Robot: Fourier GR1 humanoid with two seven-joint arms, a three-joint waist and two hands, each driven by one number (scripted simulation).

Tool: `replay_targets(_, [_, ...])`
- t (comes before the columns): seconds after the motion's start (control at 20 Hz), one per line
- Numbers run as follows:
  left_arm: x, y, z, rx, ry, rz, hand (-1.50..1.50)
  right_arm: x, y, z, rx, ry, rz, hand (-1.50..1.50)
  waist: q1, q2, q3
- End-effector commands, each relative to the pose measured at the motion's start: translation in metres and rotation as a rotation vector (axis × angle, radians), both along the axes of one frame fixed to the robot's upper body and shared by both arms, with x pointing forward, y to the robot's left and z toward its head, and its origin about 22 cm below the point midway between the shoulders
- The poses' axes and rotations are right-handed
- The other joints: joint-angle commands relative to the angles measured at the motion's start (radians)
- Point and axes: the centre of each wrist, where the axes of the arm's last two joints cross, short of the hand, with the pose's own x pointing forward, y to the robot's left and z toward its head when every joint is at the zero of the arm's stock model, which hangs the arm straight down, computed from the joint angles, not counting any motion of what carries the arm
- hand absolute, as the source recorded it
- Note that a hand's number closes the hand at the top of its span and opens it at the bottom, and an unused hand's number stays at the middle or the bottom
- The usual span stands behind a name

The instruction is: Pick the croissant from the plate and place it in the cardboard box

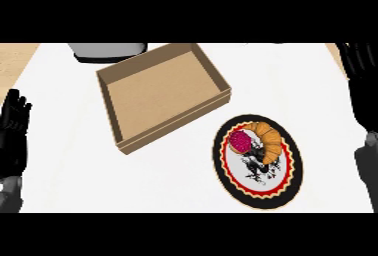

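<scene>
At the view's left edge the left hand [15, 132] rests with fingers straight and up, holding nothing. Right of it the cardboard box [129, 132] sits open on the white counter [177, 175], turned at an angle. Further right, the croissant [267, 137] lies on the plate [224, 172], a golden-brown crescent whose long axis runs from upper left to lower right, curving around a pink-red patch. At the right edge the right hand [364, 85] shows straight fingers, also empty.
</scene>
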Motion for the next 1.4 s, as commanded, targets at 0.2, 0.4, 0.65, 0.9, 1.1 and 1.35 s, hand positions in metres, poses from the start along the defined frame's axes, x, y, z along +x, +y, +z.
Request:
replay_targets(0.2, [0.000,0.020,0.000,0.221,0.145,-0.027,0.00,0.000,0.010,-0.058,-0.050,0.145,0.542,-1.50,0.061,0.064,-0.008])
replay_targets(0.4, [-0.011,0.018,-0.015,0.206,0.228,-0.047,0.00,-0.011,-0.002,-0.009,-0.745,-0.038,0.635,-1.50,0.059,0.056,-0.014])
replay_targets(0.65, [-0.005,0.008,-0.017,0.236,0.257,-0.073,0.00,-0.024,-0.051,-0.121,-0.293,0.028,0.769,-1.50,0.052,0.069,-0.003])
replay_targets(0.9, [0.001,0.006,-0.013,0.223,0.278,-0.083,0.00,-0.001,-0.096,-0.113,-0.378,-0.098,0.829,-1.50,0.080,0.058,-0.007])
replay_targets(1.1, [0.014,0.005,0.002,0.243,0.268,-0.079,0.00,0.015,-0.107,-0.080,-0.734,-0.119,0.822,-1.50,0.088,0.054,-0.009])
replay_targets(1.35, [0.014,-0.004,-0.009,0.249,0.263,-0.113,0.00,0.030,-0.099,-0.095,-0.998,-0.072,0.906,-1.50,0.109,0.057,-0.013])
